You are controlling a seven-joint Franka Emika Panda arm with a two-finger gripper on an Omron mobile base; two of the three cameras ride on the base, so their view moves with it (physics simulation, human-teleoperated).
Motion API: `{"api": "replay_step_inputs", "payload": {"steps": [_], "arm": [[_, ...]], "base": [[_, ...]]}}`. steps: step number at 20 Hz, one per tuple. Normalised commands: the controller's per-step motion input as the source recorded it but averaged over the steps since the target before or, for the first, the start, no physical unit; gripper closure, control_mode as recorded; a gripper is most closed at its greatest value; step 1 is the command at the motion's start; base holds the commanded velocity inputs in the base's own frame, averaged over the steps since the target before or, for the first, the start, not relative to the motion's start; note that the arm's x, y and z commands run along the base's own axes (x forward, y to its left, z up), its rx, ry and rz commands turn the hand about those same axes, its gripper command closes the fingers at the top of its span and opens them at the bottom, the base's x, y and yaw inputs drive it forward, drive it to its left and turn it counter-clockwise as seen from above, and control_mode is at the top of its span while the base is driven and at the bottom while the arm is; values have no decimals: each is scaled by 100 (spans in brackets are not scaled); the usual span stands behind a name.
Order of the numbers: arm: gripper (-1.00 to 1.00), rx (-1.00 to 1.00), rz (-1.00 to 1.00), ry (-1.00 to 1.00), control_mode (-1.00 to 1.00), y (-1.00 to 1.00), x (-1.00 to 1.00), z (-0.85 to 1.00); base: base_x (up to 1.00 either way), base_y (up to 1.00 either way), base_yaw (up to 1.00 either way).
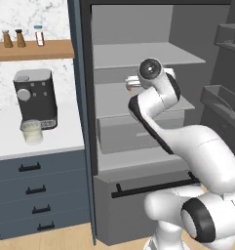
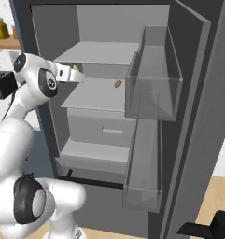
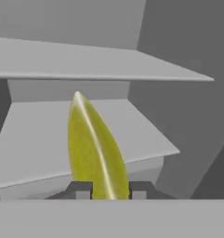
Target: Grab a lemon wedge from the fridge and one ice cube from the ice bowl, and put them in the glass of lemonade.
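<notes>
My gripper (image 3: 111,188) is shut on the lemon wedge (image 3: 92,148), a yellow-green sliver that stands up between the two dark fingertips. From the right base view, the gripper (image 2: 75,73) hangs at the front left of the open fridge (image 2: 109,23), between the top and middle shelves, with the lemon wedge (image 2: 77,68) at its tip. The glass of lemonade (image 1: 32,132) stands on the white counter left of the fridge (image 1: 85,97), in front of a coffee machine. The ice bowl and ice cube are out of view.
A small orange-brown oval item (image 2: 117,84) lies on the middle fridge shelf. The open door (image 2: 198,116) with its clear bins (image 2: 153,79) stands to the right. A grey coffee machine (image 1: 35,97) sits on the counter (image 1: 55,141), with drawers below.
</notes>
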Motion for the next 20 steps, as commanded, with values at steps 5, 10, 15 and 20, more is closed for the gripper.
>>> {"api": "replay_step_inputs", "payload": {"steps": [5,10,15,20], "arm": [[100,9,26,2,-100,-7,-90,0],[100,1,6,1,100,0,-9,-2],[100,0,0,0,100,0,0,0],[100,0,0,0,100,0,0,0]], "base": [[0,0,0],[-31,46,19],[-13,100,10],[47,100,0]]}}
